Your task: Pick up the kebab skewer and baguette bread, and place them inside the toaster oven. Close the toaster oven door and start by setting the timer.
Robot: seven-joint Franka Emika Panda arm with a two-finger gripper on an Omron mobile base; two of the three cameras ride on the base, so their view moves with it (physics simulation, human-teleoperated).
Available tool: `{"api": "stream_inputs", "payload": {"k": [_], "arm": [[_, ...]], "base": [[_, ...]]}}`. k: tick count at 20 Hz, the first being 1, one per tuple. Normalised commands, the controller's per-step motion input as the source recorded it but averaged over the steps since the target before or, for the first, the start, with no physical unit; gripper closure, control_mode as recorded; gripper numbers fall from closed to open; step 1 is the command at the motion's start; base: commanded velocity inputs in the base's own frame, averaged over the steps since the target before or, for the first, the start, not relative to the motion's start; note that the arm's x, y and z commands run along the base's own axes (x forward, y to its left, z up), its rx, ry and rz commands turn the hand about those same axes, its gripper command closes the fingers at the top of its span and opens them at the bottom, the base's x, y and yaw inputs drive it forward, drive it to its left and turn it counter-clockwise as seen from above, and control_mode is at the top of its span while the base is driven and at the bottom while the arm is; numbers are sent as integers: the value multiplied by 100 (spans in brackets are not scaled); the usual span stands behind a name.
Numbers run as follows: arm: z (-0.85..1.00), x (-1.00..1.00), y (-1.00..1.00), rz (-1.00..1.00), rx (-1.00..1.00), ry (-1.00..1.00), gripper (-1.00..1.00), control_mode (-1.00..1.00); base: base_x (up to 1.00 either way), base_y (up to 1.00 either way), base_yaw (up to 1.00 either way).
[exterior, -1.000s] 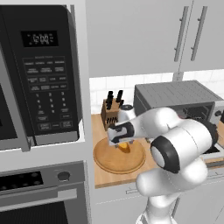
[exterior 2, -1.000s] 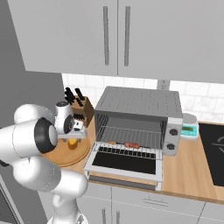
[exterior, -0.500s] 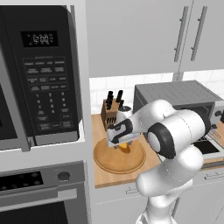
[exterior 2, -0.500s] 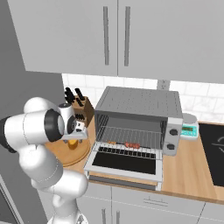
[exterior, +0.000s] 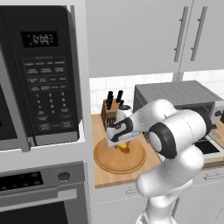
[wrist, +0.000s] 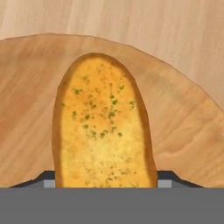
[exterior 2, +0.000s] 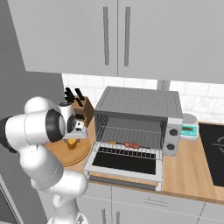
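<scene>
The step in hand looks like the pick-up of the stubby golden baguette bread (wrist: 104,124), herb-flecked with a browner crust, which lies on the round wooden cutting board (exterior: 106,162) at the left end of the counter, near the knife block (exterior: 112,109). The arm's two-finger gripper (exterior: 123,145) is down over the loaf, its dark tips showing just beside the bread on either flank in the hand view; whether they already pinch it I cannot tell. The thin kebab skewer (exterior 2: 126,145) with reddish chunks already lies on the wire rack of the boxy grey toaster oven (exterior 2: 140,103), whose dark-glass door (exterior 2: 125,161) hangs open. Next, I judge, the jaws must clamp firmly, lift the loaf clear and carry it right onto the rack.
</scene>
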Motion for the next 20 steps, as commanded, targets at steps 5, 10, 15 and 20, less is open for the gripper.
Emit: {"api": "stream_inputs", "payload": {"k": [5, 10, 15, 20], "arm": [[8, -36, -8, 11, 0, 0, 100, -100], [44, -39, -13, 10, 0, -7, 100, -100], [90, -38, -31, 3, 2, -1, 100, -100], [92, -53, -58, -10, 6, -13, 100, -100]], "base": [[0, 0, 0], [0, 0, 0], [0, 0, 0], [0, 0, 0]]}}
